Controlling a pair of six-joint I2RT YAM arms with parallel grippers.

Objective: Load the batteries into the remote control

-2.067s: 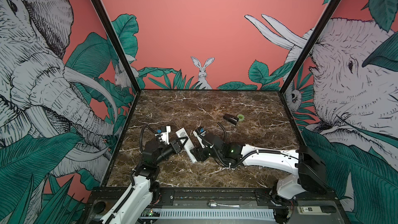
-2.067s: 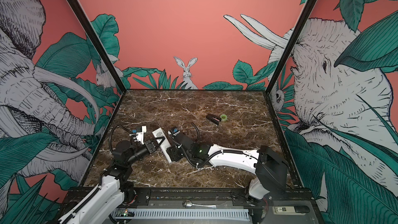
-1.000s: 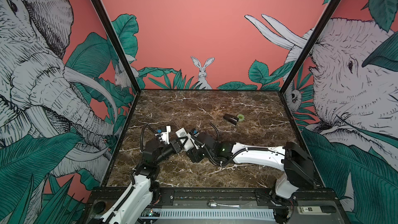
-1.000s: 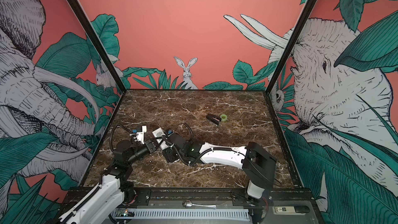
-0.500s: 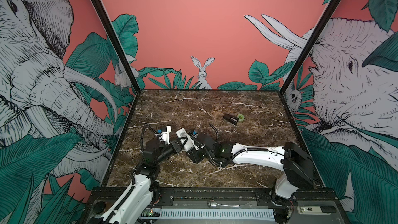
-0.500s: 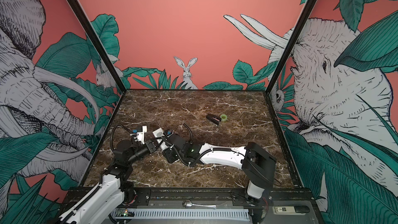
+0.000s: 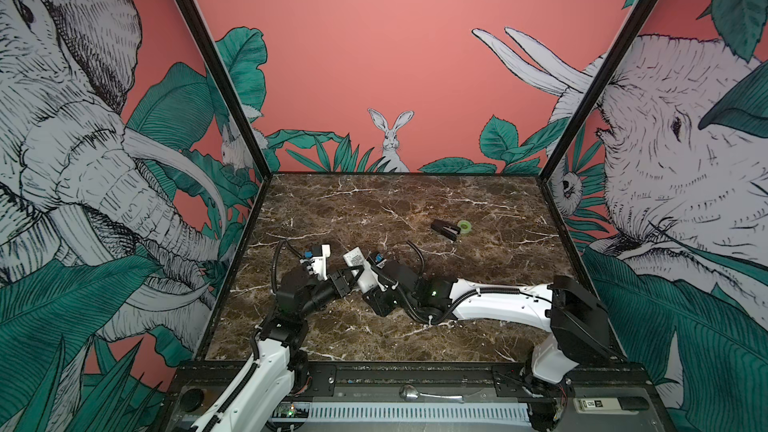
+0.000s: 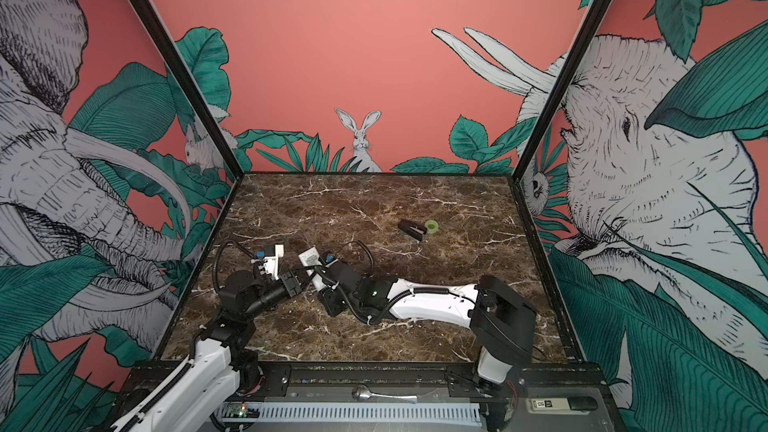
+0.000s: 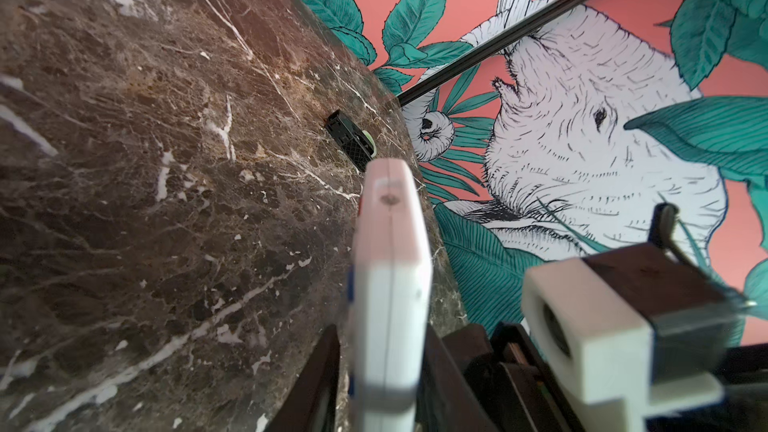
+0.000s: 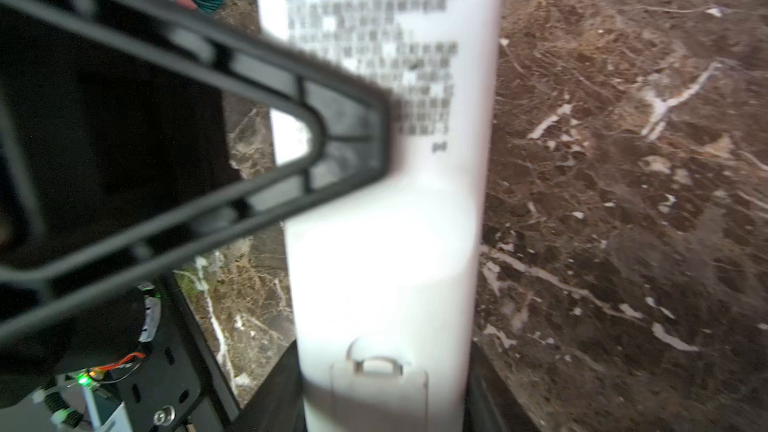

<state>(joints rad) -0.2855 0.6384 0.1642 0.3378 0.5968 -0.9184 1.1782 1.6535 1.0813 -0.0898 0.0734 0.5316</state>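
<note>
The remote control (image 7: 358,263) (image 8: 309,260) is a long slim white bar held low over the marble between my two grippers, plain labelled back up. My right gripper (image 10: 384,367) (image 7: 372,284) is shut on its end by the battery cover latch, both fingers pressed to its sides. My left gripper (image 9: 384,351) (image 7: 349,278) straddles the remote (image 9: 390,263) edge-on; its jaws are open, with a sliver of marble showing beside one finger. One black left finger (image 10: 345,139) lies across the remote's back (image 10: 386,243). The batteries are out of view.
A black stapler-like object (image 7: 445,229) (image 8: 411,229) (image 9: 347,141) and a green tape roll (image 7: 464,225) lie at the back right of the marble table (image 7: 415,209). A spoon (image 7: 411,393) rests on the front rail. Patterned walls enclose three sides.
My right arm has shifted only slightly at the remote and its jaws have closed onto it. My left jaws, shut before, have eased apart. The remote has barely moved.
</note>
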